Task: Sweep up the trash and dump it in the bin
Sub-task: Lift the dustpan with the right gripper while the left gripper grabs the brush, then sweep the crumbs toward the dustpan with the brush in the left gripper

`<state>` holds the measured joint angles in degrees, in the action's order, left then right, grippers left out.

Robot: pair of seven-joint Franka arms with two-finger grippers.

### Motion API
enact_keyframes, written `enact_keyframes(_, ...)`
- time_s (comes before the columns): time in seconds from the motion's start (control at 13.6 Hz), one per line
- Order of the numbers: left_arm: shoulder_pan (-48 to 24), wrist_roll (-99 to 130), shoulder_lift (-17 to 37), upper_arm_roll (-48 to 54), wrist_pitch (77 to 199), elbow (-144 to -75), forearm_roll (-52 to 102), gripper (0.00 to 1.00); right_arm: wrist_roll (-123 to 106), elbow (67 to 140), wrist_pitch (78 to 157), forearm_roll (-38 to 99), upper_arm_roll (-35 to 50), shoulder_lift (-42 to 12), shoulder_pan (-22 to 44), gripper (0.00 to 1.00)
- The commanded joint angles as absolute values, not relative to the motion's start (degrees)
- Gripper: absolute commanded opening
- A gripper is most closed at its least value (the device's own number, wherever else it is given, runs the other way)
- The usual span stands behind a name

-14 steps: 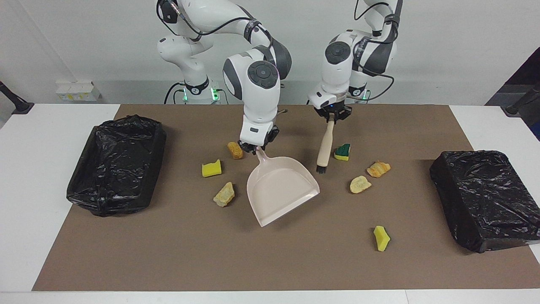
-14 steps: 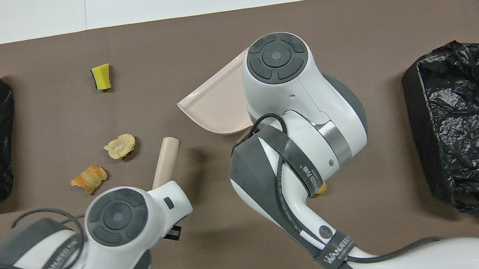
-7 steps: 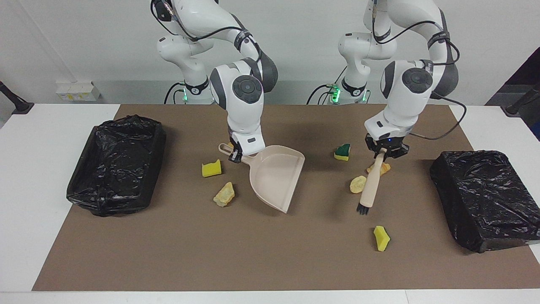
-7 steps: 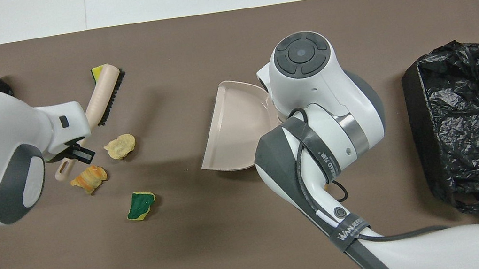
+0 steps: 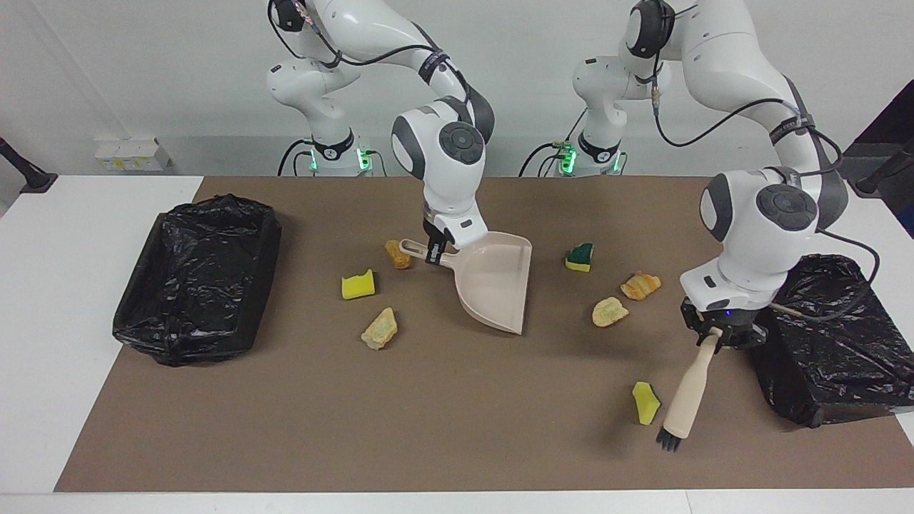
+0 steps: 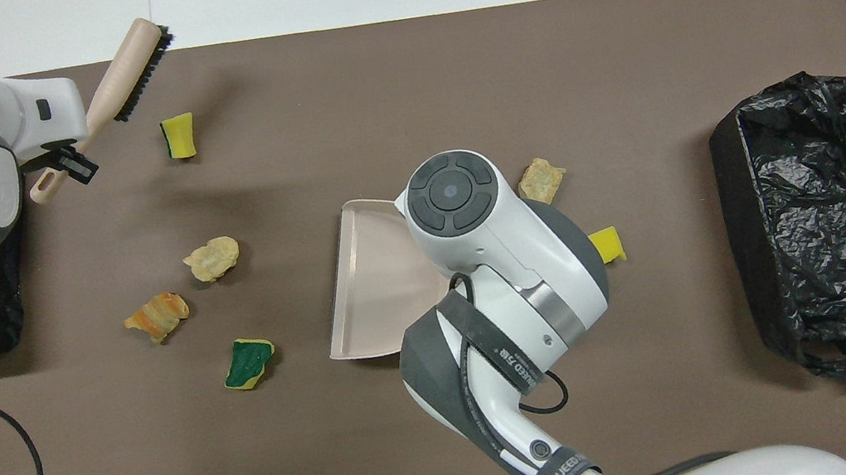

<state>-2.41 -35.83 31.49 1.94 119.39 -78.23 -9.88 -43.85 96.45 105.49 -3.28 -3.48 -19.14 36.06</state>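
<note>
My right gripper [image 5: 435, 251] is shut on the handle of the beige dustpan [image 5: 496, 285], which rests mid-mat [image 6: 375, 278] with its mouth toward the left arm's end. My left gripper [image 5: 717, 335] is shut on the brush [image 5: 685, 396], whose bristles hang well above the mat beside a yellow sponge piece [image 5: 645, 402]. More trash lies between brush and pan: a green-and-yellow sponge [image 5: 580, 257] and two bread lumps [image 5: 640, 285], [image 5: 609, 312]. By the pan's handle lie another yellow sponge [image 5: 358, 285] and two more lumps [image 5: 379, 329], [image 5: 398, 253].
A black-bagged bin [image 5: 196, 278] stands at the right arm's end of the brown mat [image 5: 457, 428]. Another bin [image 5: 835, 335] stands at the left arm's end, close beside the left gripper. The right arm's wrist [image 6: 450, 196] hides the pan's handle from above.
The left arm carried the brush from the middle out toward its own end, past the lumps to the yellow sponge piece. The right gripper turned the dustpan's mouth toward that end.
</note>
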Motion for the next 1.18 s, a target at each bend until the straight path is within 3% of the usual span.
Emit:
enact_keyframes(0.0, -1.76, -40.85, 42.33, 2.11, 119.88, -64.01, -11.07, 0.00, -43.51, 101.85, 109.68, -4.39, -3.34, -16.26, 34.63, 0.00)
enact_keyframes(0.22, -1.76, -44.46, 44.64, 2.64, 121.56, -64.25, -16.57, 0.00, -42.54, 103.62, 111.45, -4.31, -3.34, -16.08, 34.45, 0.00)
enact_keyframes(0.44, -1.93, -51.41, 42.03, 2.64, 117.88, -68.80, -25.84, 0.00, -41.05, 103.89, 111.44, -4.31, -3.34, -15.82, 34.54, 0.00)
enact_keyframes(0.96, -2.19, -39.41, 17.00, 2.81, 118.56, -108.05, -20.66, 0.00, -40.34, 103.89, 111.45, -4.22, -3.34, -15.91, 34.45, 0.00)
enact_keyframes(1.1, -2.99, -36.66, 11.45, 2.99, 118.57, -115.37, -20.48, 0.00, -40.34, 103.89, 111.45, -4.22, -3.34, -15.82, 34.45, 0.00)
